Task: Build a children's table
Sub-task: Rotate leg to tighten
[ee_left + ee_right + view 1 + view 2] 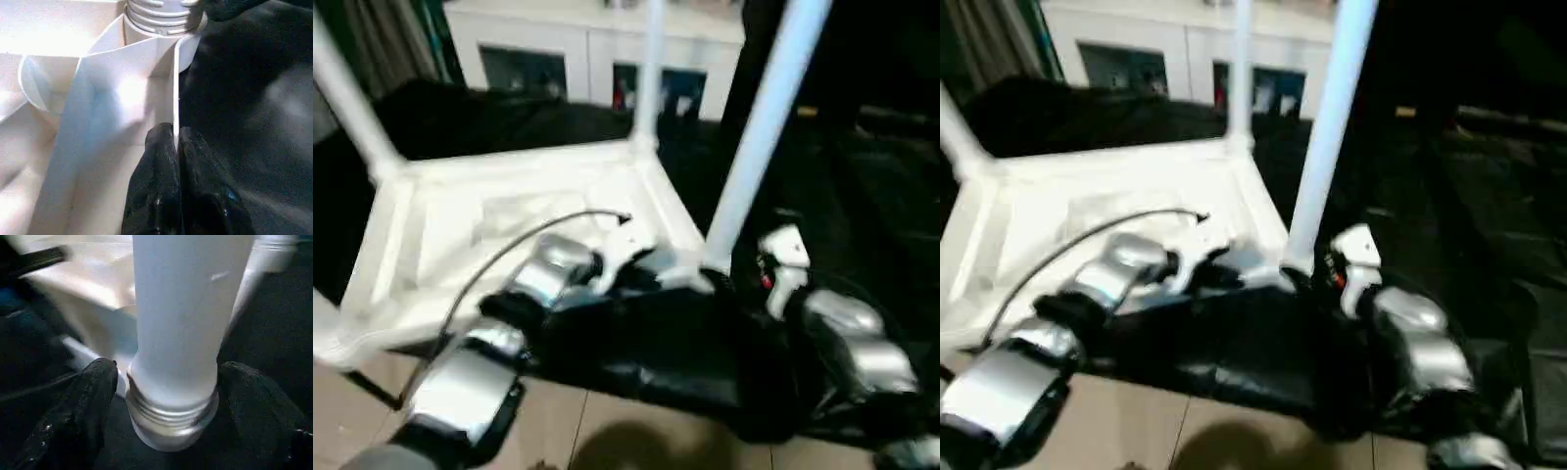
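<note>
The white children's table [509, 230] lies upside down on the black-covered work table, ribbed underside up. Four tube legs stand up from its corners: one at the far left [347, 98], one at the back [651, 69], one at the near left, mostly out of view, and the near right leg [759, 137]. My left gripper [173, 134] is shut on the thin rim wall [174, 88] of the top, just beside the near right corner socket. My right gripper [171, 377] holds that leg [181, 308] just above its threaded collar [171, 423], with one black finger [93, 406] pressed on each side.
The black cover [685, 352] hangs over the work table's near edge, above the tan floor [607, 431]. A white cabinet with glass doors [587, 49] stands behind. A black cable [499, 259] arcs over my left forearm.
</note>
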`<state>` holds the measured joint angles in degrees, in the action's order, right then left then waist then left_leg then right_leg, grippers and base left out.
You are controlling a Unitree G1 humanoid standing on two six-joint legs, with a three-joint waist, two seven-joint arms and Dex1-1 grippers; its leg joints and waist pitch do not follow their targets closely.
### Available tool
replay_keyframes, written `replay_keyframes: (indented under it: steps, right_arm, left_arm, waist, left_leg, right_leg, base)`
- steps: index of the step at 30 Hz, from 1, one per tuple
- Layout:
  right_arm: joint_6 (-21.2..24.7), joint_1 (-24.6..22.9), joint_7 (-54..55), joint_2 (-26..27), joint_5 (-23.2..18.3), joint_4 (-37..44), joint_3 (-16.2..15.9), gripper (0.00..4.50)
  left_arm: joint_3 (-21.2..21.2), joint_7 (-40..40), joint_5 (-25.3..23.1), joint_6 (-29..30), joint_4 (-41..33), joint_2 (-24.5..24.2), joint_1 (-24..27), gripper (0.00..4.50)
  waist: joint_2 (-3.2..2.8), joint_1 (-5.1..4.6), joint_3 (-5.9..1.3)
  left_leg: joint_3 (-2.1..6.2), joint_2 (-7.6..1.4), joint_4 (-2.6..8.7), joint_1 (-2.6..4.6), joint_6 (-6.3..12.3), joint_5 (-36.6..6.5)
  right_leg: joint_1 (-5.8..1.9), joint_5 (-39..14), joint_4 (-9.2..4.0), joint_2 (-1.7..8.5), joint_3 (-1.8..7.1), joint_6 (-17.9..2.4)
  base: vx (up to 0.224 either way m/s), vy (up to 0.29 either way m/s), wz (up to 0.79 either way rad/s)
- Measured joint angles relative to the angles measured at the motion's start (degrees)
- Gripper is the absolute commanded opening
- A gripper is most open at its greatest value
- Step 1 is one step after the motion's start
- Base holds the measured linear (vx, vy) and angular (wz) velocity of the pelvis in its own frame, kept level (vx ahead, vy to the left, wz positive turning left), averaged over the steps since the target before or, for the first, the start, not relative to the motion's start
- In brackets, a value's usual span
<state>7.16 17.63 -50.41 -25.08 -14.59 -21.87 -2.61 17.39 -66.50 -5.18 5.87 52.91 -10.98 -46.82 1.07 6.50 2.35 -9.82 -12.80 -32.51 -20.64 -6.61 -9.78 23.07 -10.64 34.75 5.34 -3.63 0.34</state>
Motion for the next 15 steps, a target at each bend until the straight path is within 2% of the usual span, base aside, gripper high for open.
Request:
replay_keyframes:
  steps: [2,4,10,13,14,15]
  right_arm:
    - [1.7,-0.51,-4.02,-1.71,-1.19,2.19,-0.86,3.6]
    - [2.97,-0.96,-6.81,-3.03,-1.52,3.41,-1.82,3.6]
    - [4.01,-1.28,-9.65,-3.76,-0.82,3.73,-3.65,3.6]
    - [4.26,-1.11,-9.82,-3.74,-0.75,3.69,-3.71,3.6]
    - [4.69,-0.99,-9.98,-3.73,-0.79,3.68,-3.7,3.33]
    - [4.97,-0.82,-10.02,-3.68,-0.8,3.58,-3.7,3.33]
  left_arm:
    - [0.63,-4.0,0.54,-0.08,-1.95,-1.56,1.07,0.0]
    - [0.98,-6.87,0.66,-0.34,-2.76,-2.33,1.56,0.0]
    - [1.5,-8.25,0.62,-0.28,-4.46,-2.44,2.36,0.0]
    - [1.52,-8.22,0.61,0.01,-5.14,-2.54,2.7,0.0]
    - [1.52,-8.21,0.59,0.05,-5.47,-2.61,2.87,0.0]
    - [1.51,-8.21,0.59,0.09,-5.63,-2.65,2.97,0.0]
  waist:
    - [0.03,0.09,0.02]
    - [0.06,0.63,0.04]
    - [0.11,1.45,0.06]
    - [0.14,1.52,0.07]
    - [0.14,1.53,0.07]
    - [0.14,1.53,0.07]
  left_leg:
    - [0.0,-0.01,-0.04,0.03,0.0,0.0]
    - [-0.04,-0.05,-0.05,0.1,0.0,0.0]
    - [-0.07,-0.06,-0.13,0.09,0.0,0.0]
    - [-0.07,-0.05,-0.12,0.1,0.0,0.0]
    - [-0.07,-0.05,-0.12,0.1,0.0,0.0]
    - [-0.07,-0.05,-0.12,0.1,0.0,0.0]
  right_leg:
    - [0.01,0.0,0.0,0.02,-0.01,0.0]
    - [0.0,-0.02,0.0,0.06,-0.02,-0.01]
    - [0.0,-0.01,0.01,0.13,0.01,-0.01]
    - [0.0,-0.02,0.04,0.11,0.0,0.0]
    - [0.0,-0.03,0.04,0.1,0.0,0.02]
    - [0.0,-0.03,0.04,0.1,0.0,0.02]
  base:
    - [0.0,0.0,0.0]
    - [0.0,0.0,0.0]
    - [0.0,0.0,0.0]
    - [0.0,0.0,0.0]
    - [0.0,0.0,0.0]
    - [0.0,0.0,0.0]
